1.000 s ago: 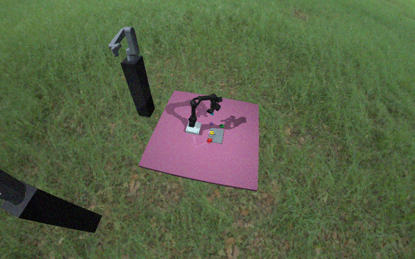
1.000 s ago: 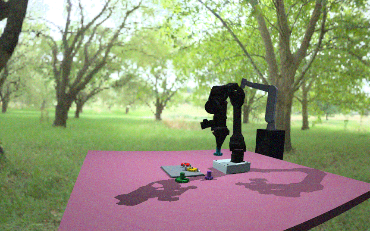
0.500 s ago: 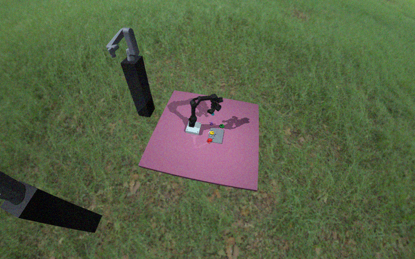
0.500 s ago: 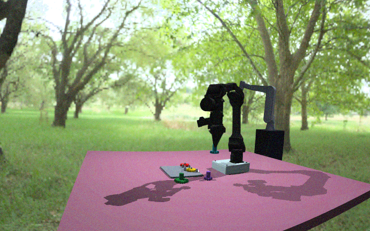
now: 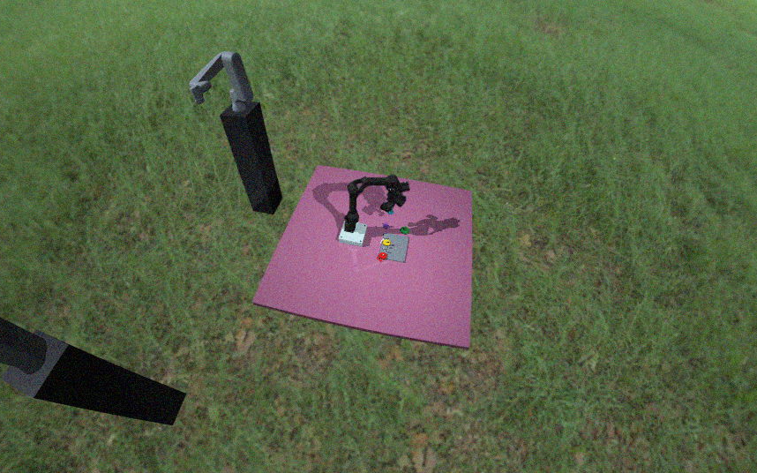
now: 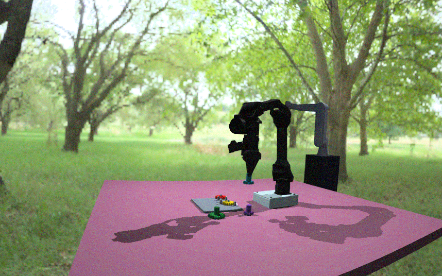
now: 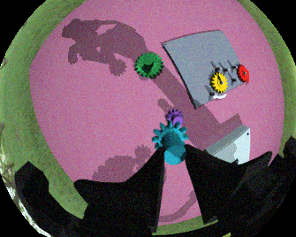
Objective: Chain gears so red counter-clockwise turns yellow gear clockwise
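Note:
My gripper is shut on the handle of the teal gear and holds it high above the table. The purple gear stands on the table, partly behind the teal gear in the wrist view. The green gear stands on the table near the board's edge. The grey board bears the yellow gear and the red gear. Several short pegs show around and between these two gears.
The arm's pale base block stands beside the board, on the yellow gear's side. The pink table carries it all. Two black pillars with grey arms stand off the table.

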Controlling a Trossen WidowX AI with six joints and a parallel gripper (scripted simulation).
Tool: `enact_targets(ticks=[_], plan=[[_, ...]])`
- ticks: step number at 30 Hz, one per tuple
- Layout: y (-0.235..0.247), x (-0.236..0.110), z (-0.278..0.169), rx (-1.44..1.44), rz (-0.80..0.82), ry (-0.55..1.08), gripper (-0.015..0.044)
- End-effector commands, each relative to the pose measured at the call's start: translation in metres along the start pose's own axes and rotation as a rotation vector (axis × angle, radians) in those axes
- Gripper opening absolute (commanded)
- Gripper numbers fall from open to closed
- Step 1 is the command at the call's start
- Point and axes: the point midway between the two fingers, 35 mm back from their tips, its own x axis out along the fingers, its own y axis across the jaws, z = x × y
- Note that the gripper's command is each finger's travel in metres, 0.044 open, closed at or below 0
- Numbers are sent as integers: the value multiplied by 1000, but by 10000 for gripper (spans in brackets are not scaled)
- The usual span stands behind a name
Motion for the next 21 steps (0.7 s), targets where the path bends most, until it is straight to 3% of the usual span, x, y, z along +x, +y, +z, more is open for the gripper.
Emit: enact_targets(ticks=[1,21], plan=[[-6,6,7,-3,-4,8,0],[-33,18,39,-3,-7,6,0]])
